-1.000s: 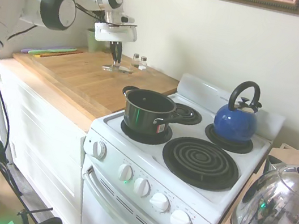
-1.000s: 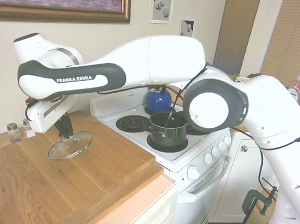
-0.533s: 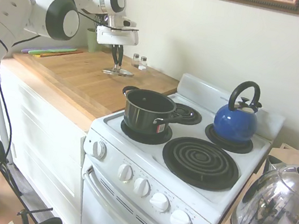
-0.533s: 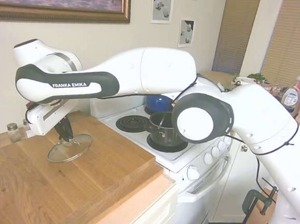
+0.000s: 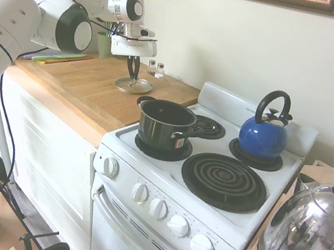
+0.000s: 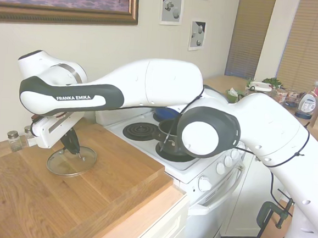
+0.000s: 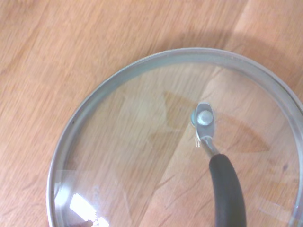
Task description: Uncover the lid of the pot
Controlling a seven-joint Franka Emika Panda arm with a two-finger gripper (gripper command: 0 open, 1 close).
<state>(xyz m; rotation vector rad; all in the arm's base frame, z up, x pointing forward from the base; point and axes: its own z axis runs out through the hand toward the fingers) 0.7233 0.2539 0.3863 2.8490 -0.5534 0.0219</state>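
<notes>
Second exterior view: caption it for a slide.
Gripper sets the glass lid on the wooden counter, away from the pot.

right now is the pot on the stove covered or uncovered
Uncovered. The pot stands open-topped on the front burner, its dark inside showing. The lid lies on the wooden counter beside the stove, under the gripper.

Lid (image 7: 142,156): clear glass, shiny silver metal rim, black loop knob on silver rivet.
Pot (image 5: 166,125): dark grey-black, shiny rim, black handles.
Counter (image 6: 59,199): light tan wood, visible grain.
Stove (image 5: 163,188): white, black coil burners, white dials.
Kettle (image 5: 263,133): glossy blue, black handle.
Second kettle (image 5: 301,240): mirror silver, black knob.
Gripper (image 6: 75,151): black fingers, white body.
Wall (image 5: 245,42): cream.
Picture frame (image 6: 73,14): gold-brown.
</notes>
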